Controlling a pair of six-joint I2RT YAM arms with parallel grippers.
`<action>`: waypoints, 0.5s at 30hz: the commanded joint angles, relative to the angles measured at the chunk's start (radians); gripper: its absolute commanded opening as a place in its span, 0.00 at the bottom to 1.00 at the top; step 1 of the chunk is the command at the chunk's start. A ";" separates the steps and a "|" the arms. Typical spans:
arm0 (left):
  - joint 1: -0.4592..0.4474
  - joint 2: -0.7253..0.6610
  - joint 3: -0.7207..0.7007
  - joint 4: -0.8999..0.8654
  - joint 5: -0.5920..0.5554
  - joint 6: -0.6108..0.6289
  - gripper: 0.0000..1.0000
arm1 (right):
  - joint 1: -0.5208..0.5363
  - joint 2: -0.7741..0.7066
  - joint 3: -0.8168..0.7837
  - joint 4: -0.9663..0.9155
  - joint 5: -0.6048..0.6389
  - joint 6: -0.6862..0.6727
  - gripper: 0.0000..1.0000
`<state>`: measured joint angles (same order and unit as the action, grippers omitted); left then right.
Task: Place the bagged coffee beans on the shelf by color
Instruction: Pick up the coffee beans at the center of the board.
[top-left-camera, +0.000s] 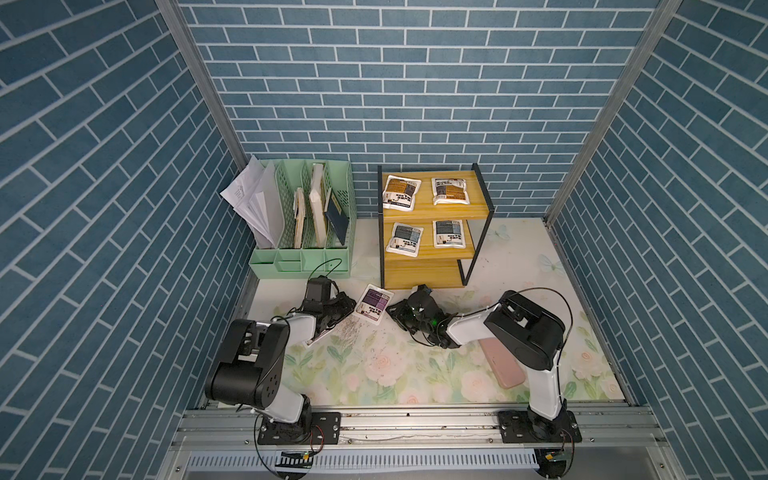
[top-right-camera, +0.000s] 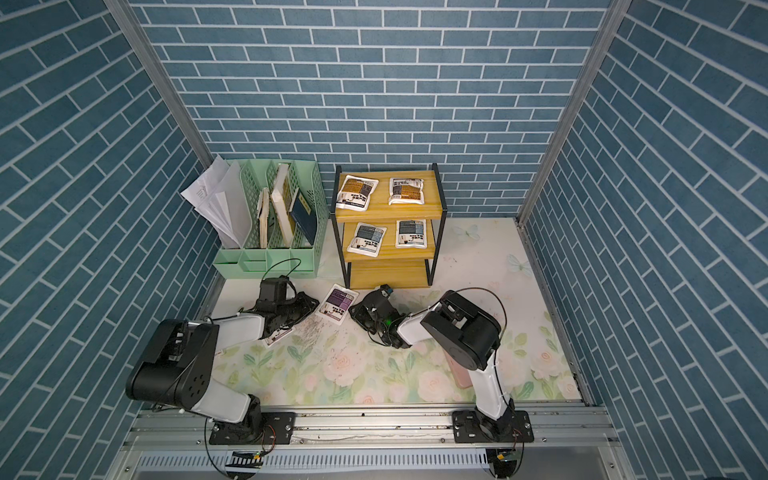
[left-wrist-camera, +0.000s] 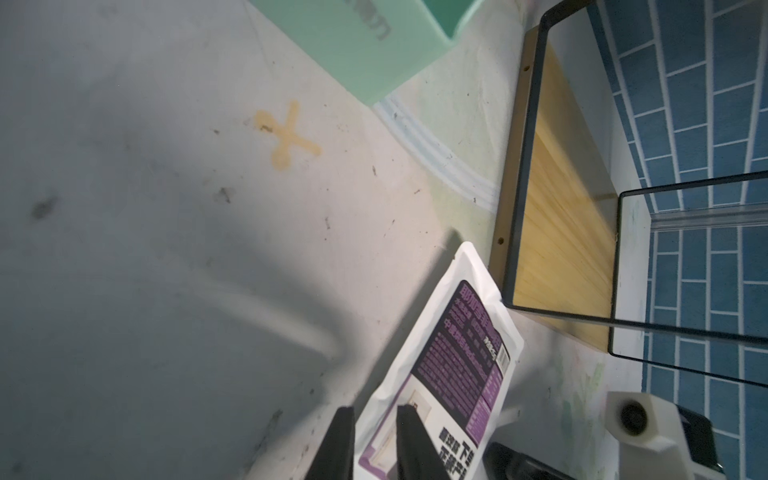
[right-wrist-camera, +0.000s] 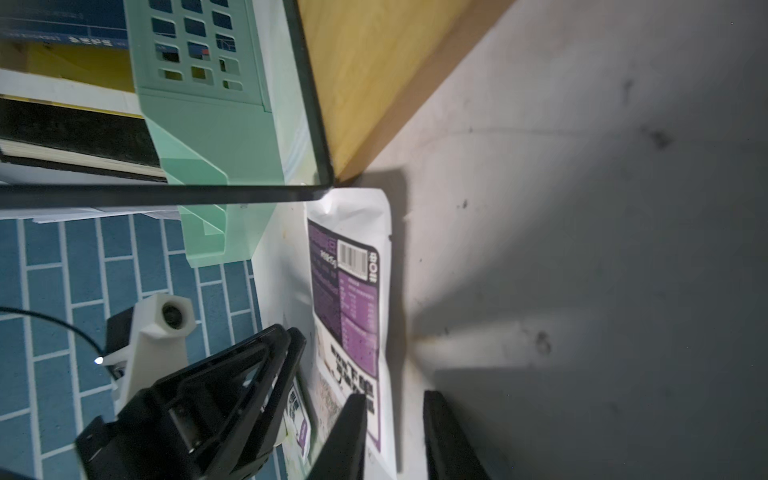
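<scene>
Where the shelf (top-left-camera: 424, 275) stands just beyond the two grippers, its top board carries two orange-brown bags (top-left-camera: 400, 192) side by side. Its middle board carries two blue-grey bags (top-left-camera: 404, 239), and all four lie well apart from either tool. The green file rack (top-left-camera: 307, 257) sits beyond the left gripper (top-left-camera: 352, 308), beside the shelf. The pink case (top-left-camera: 503, 365) lies flat behind the right gripper (top-left-camera: 389, 309), partly under that arm. Between the two grippers, just short of the shelf's near corner on the left gripper's side, is a purple bag (top-left-camera: 374, 304), tilted, with one long side towards each tool. In the left wrist view the left gripper's fingers (left-wrist-camera: 409, 440) are still apart astride the bag's side, one over the bag and one beside it. In the right wrist view the right gripper's jaws stand apart astride the opposite side: one finger overlaps the bag, and a strip of table (right-wrist-camera: 582, 208) shows between the bag's edge and the other finger. A second purple bag (top-right-camera: 277, 336) lies on the table behind the left gripper, mostly hidden under that arm.
</scene>
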<state>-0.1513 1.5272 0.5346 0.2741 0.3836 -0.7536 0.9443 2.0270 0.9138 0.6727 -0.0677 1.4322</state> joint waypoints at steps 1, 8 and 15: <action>-0.016 0.014 -0.021 0.037 0.021 0.031 0.22 | -0.002 0.059 0.040 -0.008 -0.003 -0.016 0.27; -0.044 0.011 -0.104 0.062 0.012 0.036 0.20 | -0.004 0.103 0.081 0.000 -0.031 -0.012 0.15; -0.044 -0.099 -0.133 0.010 0.017 0.032 0.21 | -0.014 0.048 0.041 0.074 -0.091 -0.063 0.00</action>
<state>-0.1875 1.4815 0.4198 0.3584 0.3946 -0.7364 0.9348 2.1036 0.9794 0.7174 -0.1108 1.4242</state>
